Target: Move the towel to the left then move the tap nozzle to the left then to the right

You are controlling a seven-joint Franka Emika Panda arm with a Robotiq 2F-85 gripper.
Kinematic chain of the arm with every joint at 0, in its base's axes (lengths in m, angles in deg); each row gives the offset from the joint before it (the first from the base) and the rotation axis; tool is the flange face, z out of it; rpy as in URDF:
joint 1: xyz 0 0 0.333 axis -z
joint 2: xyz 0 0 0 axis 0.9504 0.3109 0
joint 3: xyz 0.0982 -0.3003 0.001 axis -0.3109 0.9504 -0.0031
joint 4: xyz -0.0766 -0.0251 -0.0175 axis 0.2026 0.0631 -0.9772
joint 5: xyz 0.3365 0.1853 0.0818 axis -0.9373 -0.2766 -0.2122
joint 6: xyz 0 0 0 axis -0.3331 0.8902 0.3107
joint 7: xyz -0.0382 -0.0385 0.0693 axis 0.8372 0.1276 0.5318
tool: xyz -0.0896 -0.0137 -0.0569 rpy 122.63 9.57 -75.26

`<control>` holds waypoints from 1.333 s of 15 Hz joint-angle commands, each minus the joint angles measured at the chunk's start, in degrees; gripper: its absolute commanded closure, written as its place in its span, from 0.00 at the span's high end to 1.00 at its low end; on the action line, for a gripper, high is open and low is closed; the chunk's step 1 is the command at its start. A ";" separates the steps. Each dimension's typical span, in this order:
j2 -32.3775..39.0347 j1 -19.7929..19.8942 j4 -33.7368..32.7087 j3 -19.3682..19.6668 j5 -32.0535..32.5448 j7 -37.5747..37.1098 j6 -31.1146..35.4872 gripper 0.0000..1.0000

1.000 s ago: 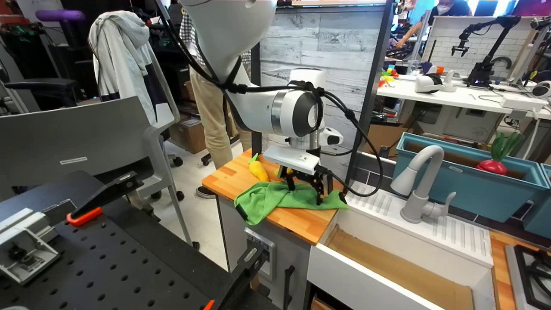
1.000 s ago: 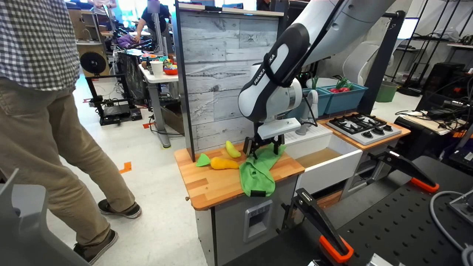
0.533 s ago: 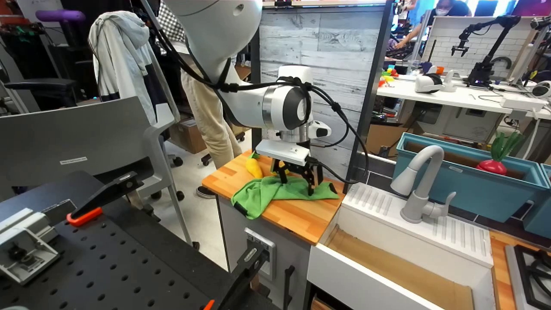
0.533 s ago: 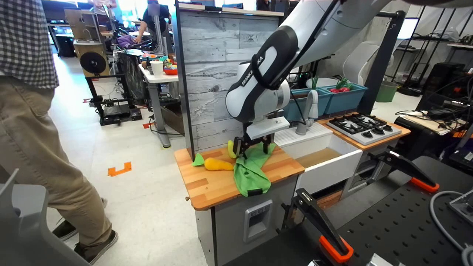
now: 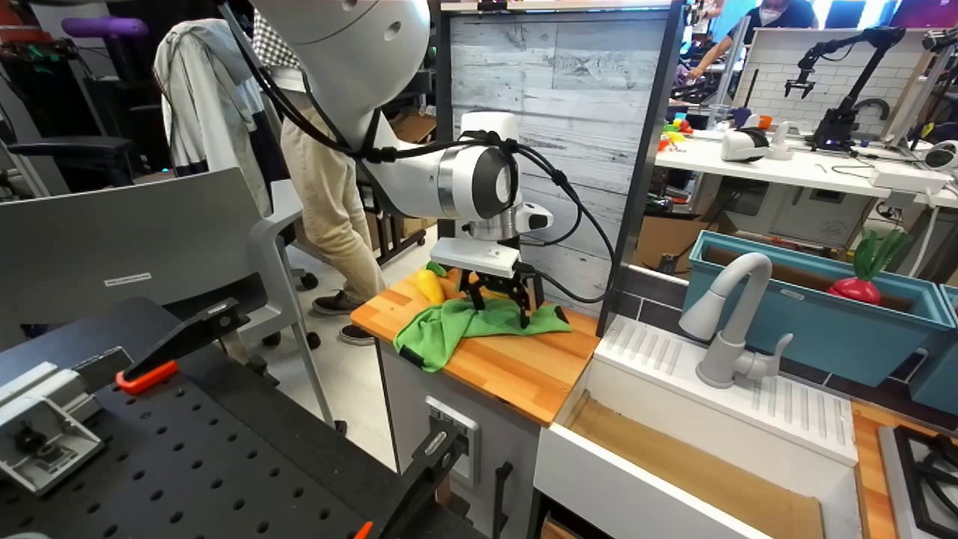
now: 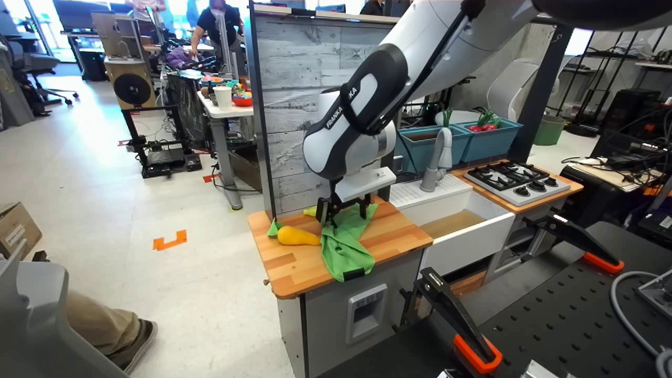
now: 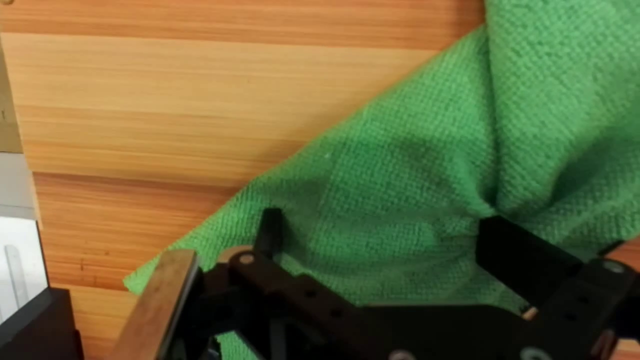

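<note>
The green towel (image 5: 438, 340), with black tabs at its ends, lies rumpled on the wooden counter, one end draping over the front edge in both exterior views. My gripper (image 5: 502, 313) points down onto it, its two fingers spread wide apart. In the wrist view the towel (image 7: 400, 165) runs beneath and between the fingertips, and the gripper (image 7: 382, 227) is not pinching it; a fold gathers at the right fingertip. The light grey tap nozzle (image 5: 751, 288) arches up behind the sink, well away from the gripper; it also shows as the tap nozzle (image 6: 440, 152).
A yellow toy vegetable (image 6: 297, 236) with a green top lies beside the towel; another yellow toy (image 6: 310, 211) is partly hidden behind the gripper. A grey wood panel (image 5: 554, 97) stands behind the counter. Right of it are the sink (image 5: 673, 389), blue planter (image 5: 793, 314) and stove (image 6: 517, 178).
In both exterior views my gripper has moved left across the counter, fingers still spread, and the towel has slid with it. The yellow toys have shifted left too. A bystander has moved.
</note>
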 commanded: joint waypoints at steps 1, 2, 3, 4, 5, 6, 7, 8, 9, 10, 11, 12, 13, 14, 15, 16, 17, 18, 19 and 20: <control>2.54 -0.97 -4.02 0.27 0.73 0.67 -1.15 1.00; 2.48 -1.05 -3.95 0.14 0.66 0.96 -1.10 1.00; 2.24 -1.04 -3.77 -0.04 0.54 1.34 -1.21 1.00; 2.00 -1.01 -3.51 -0.16 0.46 1.69 -1.02 1.00; 1.68 -0.98 -3.17 -0.24 0.39 2.01 -0.97 1.00; 1.22 -0.89 -2.66 -0.31 0.28 2.27 -0.79 1.00; 0.86 -0.80 -2.26 -0.37 0.21 2.48 -0.61 1.00; 0.21 -0.66 -1.59 -0.49 0.07 2.66 -0.65 1.00; -0.42 -0.53 -0.90 -0.67 -0.07 2.88 -0.41 1.00; -0.85 -0.44 -0.43 -0.79 -0.16 3.07 -0.20 1.00; -1.47 -0.37 0.26 -0.93 -0.29 3.20 -0.03 1.00; -1.95 -0.32 0.71 -1.03 -0.37 3.30 0.08 1.00; -2.75 -0.19 1.53 -1.27 -0.46 3.56 0.26 1.00; -3.78 -0.05 2.67 -1.54 -0.61 3.90 0.51 1.00; -4.59 0.04 3.58 -1.70 -0.71 4.11 0.53 1.00; -5.72 0.20 5.10 -1.94 -0.79 4.45 0.74 1.00; -6.85 0.39 6.70 -2.17 -0.82 4.70 1.04 1.00; -8.07 0.60 8.54 -2.33 -0.84 4.91 1.28 1.00; -9.34 0.82 10.37 -2.44 -0.85 5.14 1.46 1.00; -10.71 1.12 12.50 -2.51 -0.87 5.39 1.83 1.00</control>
